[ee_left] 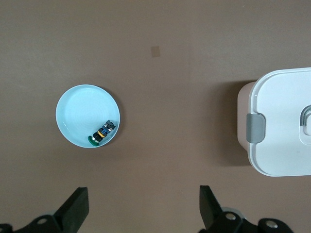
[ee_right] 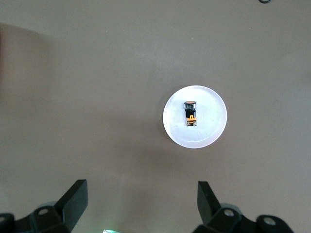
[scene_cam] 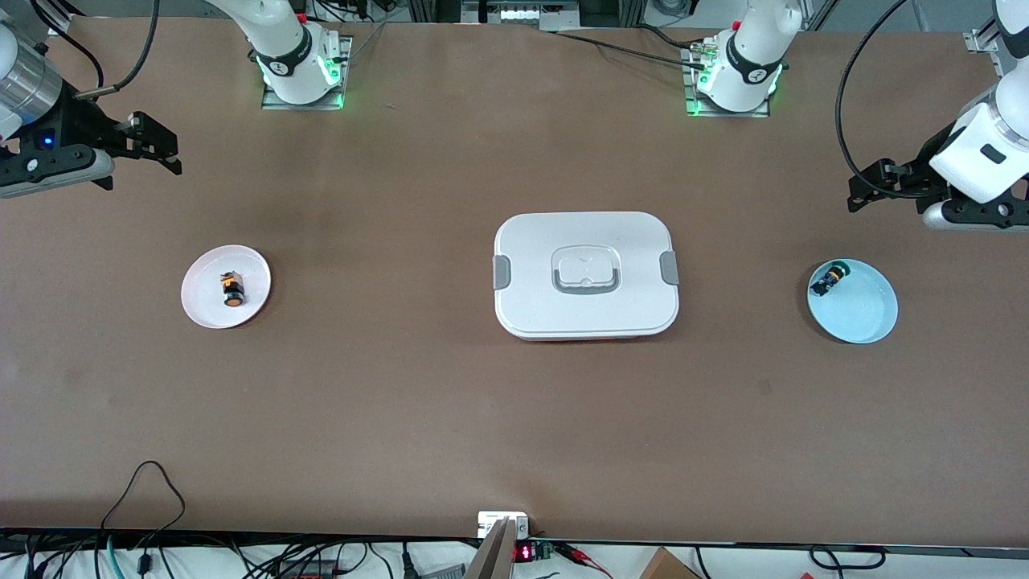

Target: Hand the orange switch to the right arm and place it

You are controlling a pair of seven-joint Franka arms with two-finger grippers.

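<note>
The orange switch (scene_cam: 232, 289) lies on its side on a small white plate (scene_cam: 205, 301) toward the right arm's end of the table. It also shows in the right wrist view (ee_right: 190, 112) on that plate (ee_right: 211, 128). My right gripper (scene_cam: 165, 145) hangs open and empty over bare table at that end, apart from the plate; its own view shows it open (ee_right: 143, 189). My left gripper (scene_cam: 864, 189) hangs open and empty over bare table at the left arm's end, and shows open in its own view (ee_left: 144, 194).
A green-capped black switch (scene_cam: 830, 279) lies at the edge of a light blue plate (scene_cam: 864, 310), also in the left wrist view (ee_left: 100, 135). A white lidded box (scene_cam: 585, 275) with grey clasps sits mid-table. Cables hang at the table's near edge.
</note>
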